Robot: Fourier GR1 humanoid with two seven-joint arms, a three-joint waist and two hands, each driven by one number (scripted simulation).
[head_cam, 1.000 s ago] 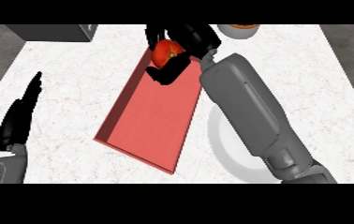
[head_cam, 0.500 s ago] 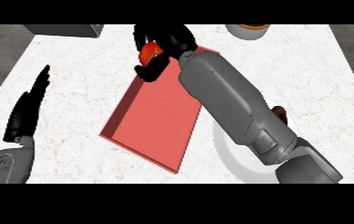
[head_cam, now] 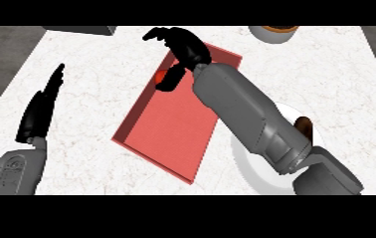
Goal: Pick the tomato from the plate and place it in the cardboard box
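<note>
The left hand (head_cam: 40, 110) is seen at the left edge with fingers straight, resting over the white tabletop (head_cam: 88, 72). A red, shallow cardboard box (head_cam: 172, 125) is laid diagonally at centre. Inside its upper part the tomato (head_cam: 161, 75) is seen, just beside the thumb of the right hand (head_cam: 183, 50), whose fingers are uncurled above it, nothing grasped. A white plate (head_cam: 253, 170) is partly hidden beneath the right forearm.

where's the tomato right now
In the head view the tomato shows as a small red patch at the far left edge of the red box, just under the right hand, beside its thumb.
</note>
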